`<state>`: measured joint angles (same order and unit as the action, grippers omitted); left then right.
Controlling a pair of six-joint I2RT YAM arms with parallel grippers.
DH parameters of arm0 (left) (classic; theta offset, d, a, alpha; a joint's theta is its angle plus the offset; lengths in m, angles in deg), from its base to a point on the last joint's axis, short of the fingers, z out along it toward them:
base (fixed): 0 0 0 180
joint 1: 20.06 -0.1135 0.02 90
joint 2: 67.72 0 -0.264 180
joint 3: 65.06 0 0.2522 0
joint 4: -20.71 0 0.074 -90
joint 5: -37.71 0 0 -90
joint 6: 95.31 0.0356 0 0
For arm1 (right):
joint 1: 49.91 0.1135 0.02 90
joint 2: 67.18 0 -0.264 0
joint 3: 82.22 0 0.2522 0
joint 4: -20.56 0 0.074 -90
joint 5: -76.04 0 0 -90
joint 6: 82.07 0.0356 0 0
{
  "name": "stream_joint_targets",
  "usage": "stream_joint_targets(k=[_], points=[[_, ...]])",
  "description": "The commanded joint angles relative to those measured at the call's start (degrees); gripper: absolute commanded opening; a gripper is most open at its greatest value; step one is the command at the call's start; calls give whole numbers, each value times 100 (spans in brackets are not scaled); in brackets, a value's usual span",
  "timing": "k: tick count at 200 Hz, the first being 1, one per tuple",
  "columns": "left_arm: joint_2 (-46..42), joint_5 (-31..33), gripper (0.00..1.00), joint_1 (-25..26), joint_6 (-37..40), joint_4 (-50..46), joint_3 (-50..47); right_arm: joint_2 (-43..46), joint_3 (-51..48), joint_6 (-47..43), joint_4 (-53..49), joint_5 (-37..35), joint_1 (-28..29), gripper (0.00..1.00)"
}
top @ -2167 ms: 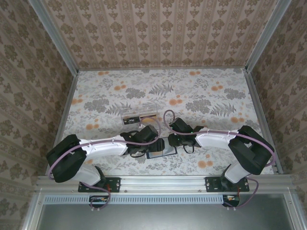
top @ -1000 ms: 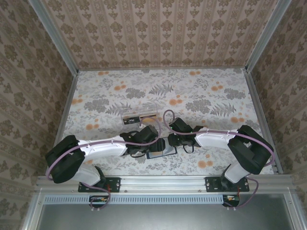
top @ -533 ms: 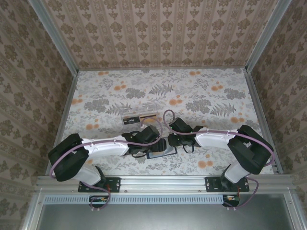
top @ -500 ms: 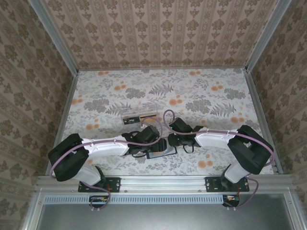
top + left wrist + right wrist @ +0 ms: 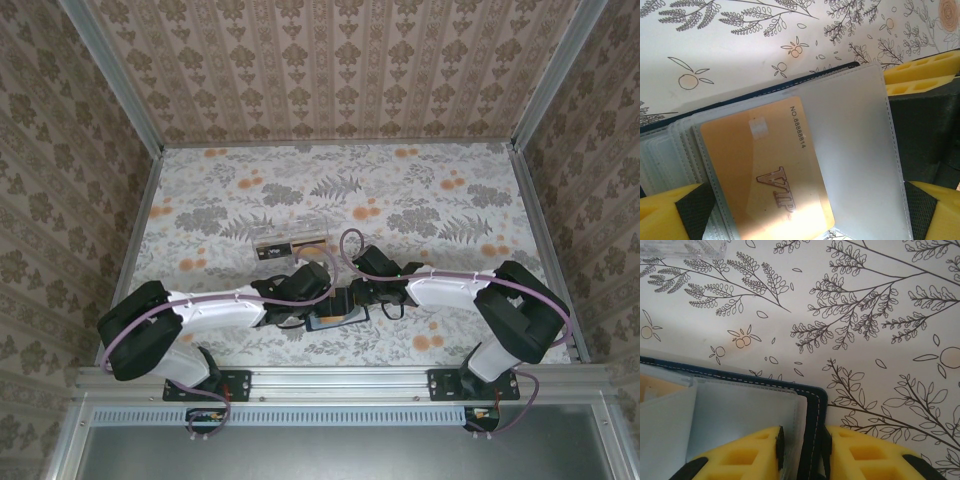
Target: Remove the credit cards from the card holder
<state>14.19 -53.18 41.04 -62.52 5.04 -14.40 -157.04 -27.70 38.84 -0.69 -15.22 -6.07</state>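
The card holder point(image 5: 860, 135) lies open on the table, a navy cover with several clear sleeves fanned out. A gold credit card point(image 5: 765, 175) marked VIP rests in a clear sleeve, slanted, its lower corner past the holder's near edge. My left gripper point(image 5: 800, 215) is wide open, with a yellow finger on each side of the card and neither touching it. My right gripper point(image 5: 801, 450) is shut on the holder's navy right edge point(image 5: 812, 410). Seen from above, both grippers meet over the holder point(image 5: 345, 320) near the table's front.
A clear plastic box point(image 5: 290, 240) with dark and orange strips stands just behind the grippers, its corner also at the right wrist view's top left point(image 5: 685, 247). The floral table point(image 5: 420, 200) is walled on three sides.
My left gripper has opened wide and shifted slightly. The gold card now shows in the holder from above. The right gripper keeps its hold and has not moved.
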Motion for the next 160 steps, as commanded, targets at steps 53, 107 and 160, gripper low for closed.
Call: stream_joint_targets(k=[53, 107, 160], points=[[-263, -157, 100, 16, 87, 392, -184, -150, -63, 127, -142, 273, 123, 32], [-346, -144, 100, 3, 114, 366, -238, 348, -67, 117, -471, -150, 71, 36], [-838, 50, 100, -145, 114, 145, -432, 1372, -84, 152, -952, -836, -56, 42]])
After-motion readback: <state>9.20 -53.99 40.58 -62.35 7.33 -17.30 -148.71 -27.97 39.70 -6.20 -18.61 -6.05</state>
